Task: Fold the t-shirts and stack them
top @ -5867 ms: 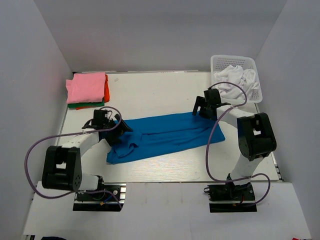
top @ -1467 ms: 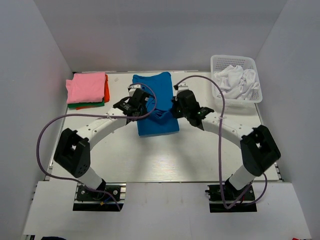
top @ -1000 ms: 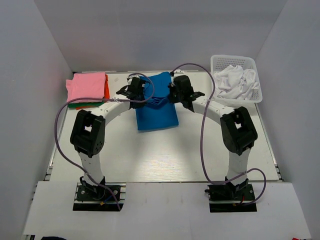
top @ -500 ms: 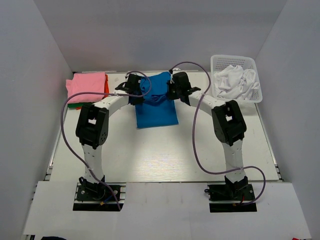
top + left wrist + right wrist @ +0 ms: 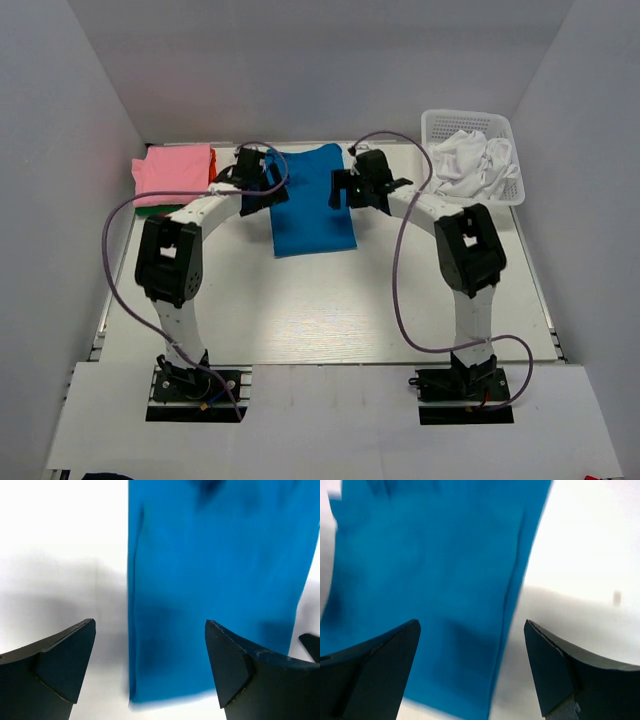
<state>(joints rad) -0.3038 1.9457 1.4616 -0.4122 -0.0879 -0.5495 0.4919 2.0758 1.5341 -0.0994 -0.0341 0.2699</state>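
Left jaws and right jaws are both wide open on my feed, gripping nothing, one over each long edge of the blue t-shirt [image 5: 313,205]. The basket [image 5: 465,114] back right holds crumpled white t-shirts [image 5: 470,160]. The blue one lies flat on the bench [image 5: 330,310], a smooth folded rectangle.

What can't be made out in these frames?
Top view: the stack under the pink shirt. It covers the lower shirts, so only edges show.
Top view: white cloth in basket. It is crumpled, so the count is unclear.
Wrist views: blue shirt is blurred and cut off by frame edges.
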